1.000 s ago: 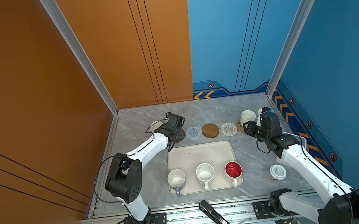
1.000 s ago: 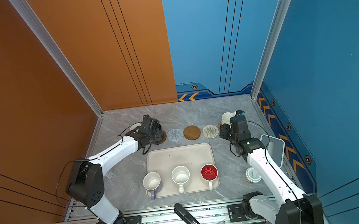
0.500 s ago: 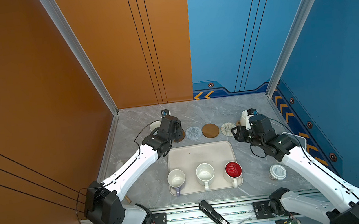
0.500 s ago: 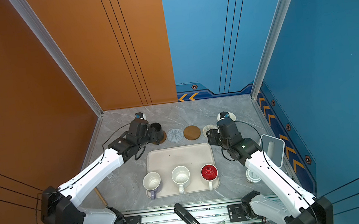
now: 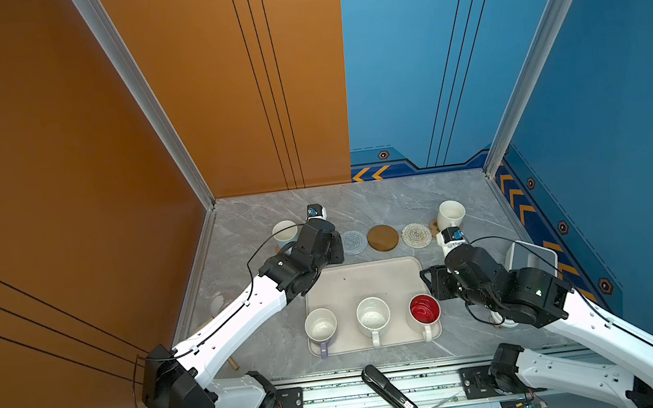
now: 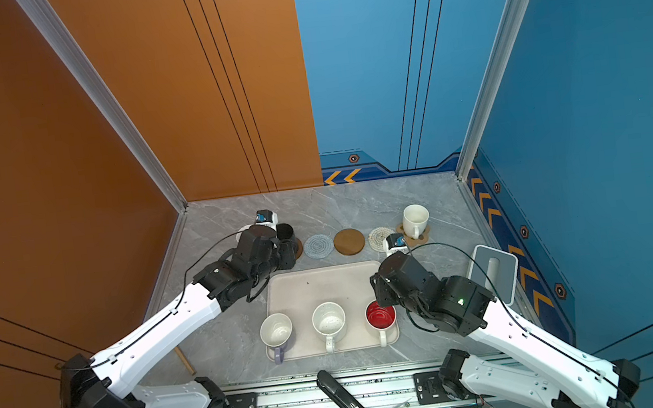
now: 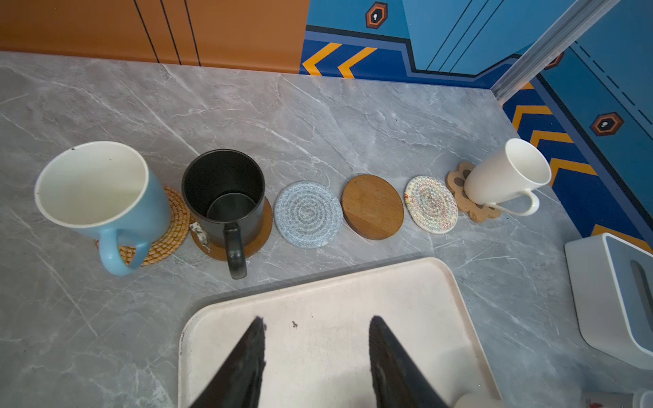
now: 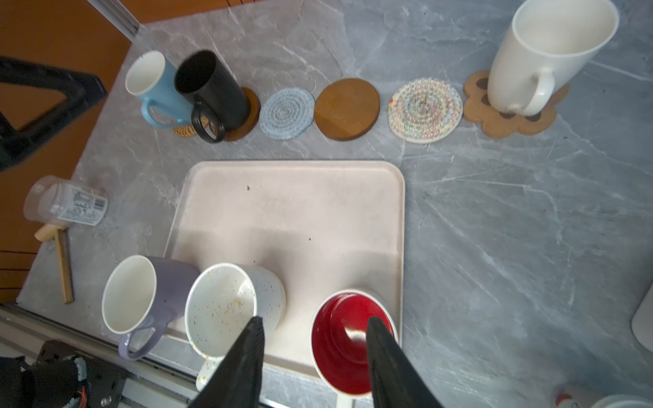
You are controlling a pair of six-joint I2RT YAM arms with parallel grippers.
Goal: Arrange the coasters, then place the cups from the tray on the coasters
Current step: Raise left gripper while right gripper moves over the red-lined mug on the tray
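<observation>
- Lavender mug (image 8: 130, 293), speckled mug (image 8: 222, 307) and red-lined mug (image 8: 348, 339) stand in a row on the cream tray (image 8: 293, 197), the red-lined one nearest the right gripper (image 8: 315, 319), its jaws half parted and empty.
- Ahead of the left gripper (image 7: 318, 319), likewise parted and empty over the tray, light blue mug (image 7: 95, 183), black mug (image 7: 222, 187) and white mug (image 7: 505, 173) sit on coasters (image 7: 169, 226); three coasters between them lie bare.

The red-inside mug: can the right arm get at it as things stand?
Probably yes: the right end effector hangs open close above the red-inside mug, nothing between them, and the speckled mug beside it stands apart.
</observation>
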